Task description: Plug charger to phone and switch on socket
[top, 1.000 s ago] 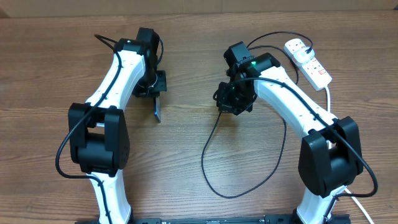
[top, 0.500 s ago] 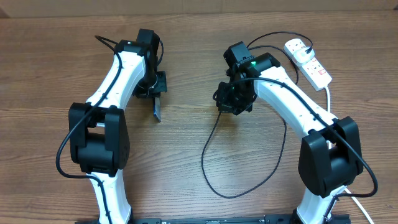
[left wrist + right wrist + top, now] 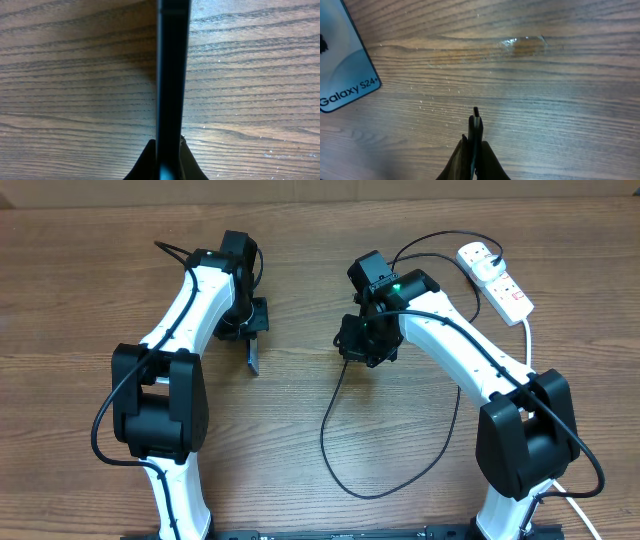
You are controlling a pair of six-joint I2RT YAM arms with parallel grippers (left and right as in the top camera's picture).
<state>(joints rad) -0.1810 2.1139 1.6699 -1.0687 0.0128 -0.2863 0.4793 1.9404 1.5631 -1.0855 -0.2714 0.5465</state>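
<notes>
Edgewise, slim dark phone (image 3: 172, 75), pale screen reading Galaxy S24+

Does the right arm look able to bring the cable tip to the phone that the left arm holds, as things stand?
Probably yes. Only bare table lies between the right gripper, shut on the cable tip, and the phone, held on edge by the left gripper. The cable has slack.
</notes>
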